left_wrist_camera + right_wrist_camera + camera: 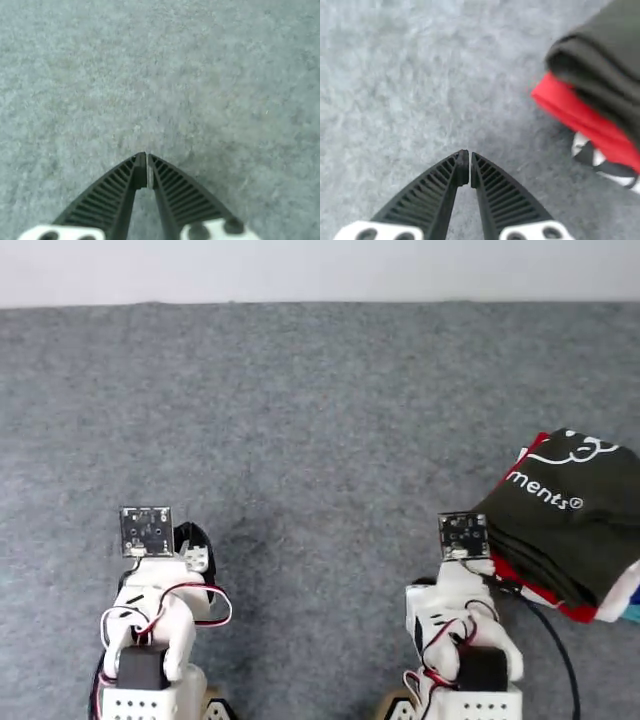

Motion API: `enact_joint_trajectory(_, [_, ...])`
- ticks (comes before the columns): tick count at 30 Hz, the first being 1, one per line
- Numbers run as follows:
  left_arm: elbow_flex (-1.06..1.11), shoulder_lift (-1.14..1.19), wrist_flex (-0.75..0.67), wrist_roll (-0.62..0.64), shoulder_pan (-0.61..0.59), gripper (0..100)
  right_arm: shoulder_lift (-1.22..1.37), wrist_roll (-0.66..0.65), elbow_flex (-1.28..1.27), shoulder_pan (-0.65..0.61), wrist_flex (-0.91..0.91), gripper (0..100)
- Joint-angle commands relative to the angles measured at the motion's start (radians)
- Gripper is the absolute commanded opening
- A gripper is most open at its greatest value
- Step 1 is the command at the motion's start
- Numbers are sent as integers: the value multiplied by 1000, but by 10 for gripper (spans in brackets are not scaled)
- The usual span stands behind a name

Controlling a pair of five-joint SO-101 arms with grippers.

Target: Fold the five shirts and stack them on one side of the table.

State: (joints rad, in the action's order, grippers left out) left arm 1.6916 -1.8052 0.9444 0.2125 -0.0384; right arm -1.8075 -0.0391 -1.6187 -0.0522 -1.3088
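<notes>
Rough matt felt table (320, 410), soft cloth shirts (575, 535), ribbed matt plastic on left end effector (147, 157) and right end effector (469, 154)

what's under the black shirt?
A red shirt directly beneath, then white and teal edges lower down. The black shirt covers the rest, so the layer count is unclear.

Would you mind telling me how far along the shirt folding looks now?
Done: a stack of folded shirts sits on the table at right, dark one on top. In hand: nothing; the left pincer and right pincer are shut, empty. Left: seemingly nothing, though I cannot count five layers.
</notes>
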Motion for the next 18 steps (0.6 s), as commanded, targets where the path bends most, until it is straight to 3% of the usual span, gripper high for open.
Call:
enact_joint_trajectory(1, [-8,-12,-21,-12,3,14,-7,11,-34,-15,24,9])
enact_joint_trajectory(13, [-8,-9,-8,-11,3,14,-7,11,-64,-10,12,9])
enact_joint_trajectory(18, [-8,-9,89,-11,-2,14,-7,6,-64,-12,12,9])
